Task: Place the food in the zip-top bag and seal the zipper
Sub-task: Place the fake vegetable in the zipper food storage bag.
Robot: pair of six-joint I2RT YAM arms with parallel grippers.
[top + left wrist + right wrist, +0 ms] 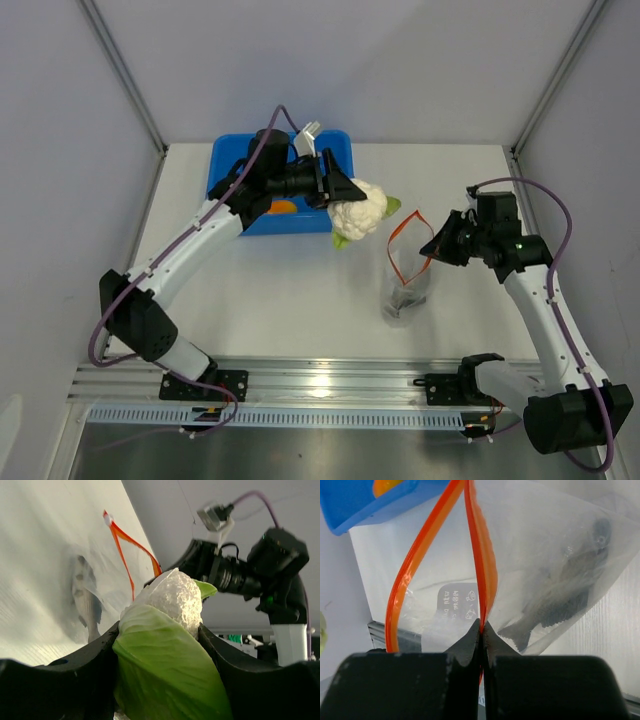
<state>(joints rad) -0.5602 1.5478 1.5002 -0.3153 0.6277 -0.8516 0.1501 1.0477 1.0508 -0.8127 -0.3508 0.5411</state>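
Note:
My left gripper (345, 195) is shut on the white cauliflower (360, 210) with green leaves (165, 665), holding it in the air just left of the zip-top bag (405, 290). The bag stands on the table with its mouth held open, its red-orange zipper (405, 245) forming a loop. A dark grey fish (565, 605) lies inside the bag. My right gripper (482, 625) is shut on one side of the zipper (480, 570), pinching it at the bag's right edge. The cauliflower (175, 597) fills the gap between the left fingers.
A blue plastic tub (225, 175) sits at the back left, under my left arm, with an orange piece (284, 207) inside. The tub's corner (365, 505) shows in the right wrist view. Grey walls enclose the table on three sides.

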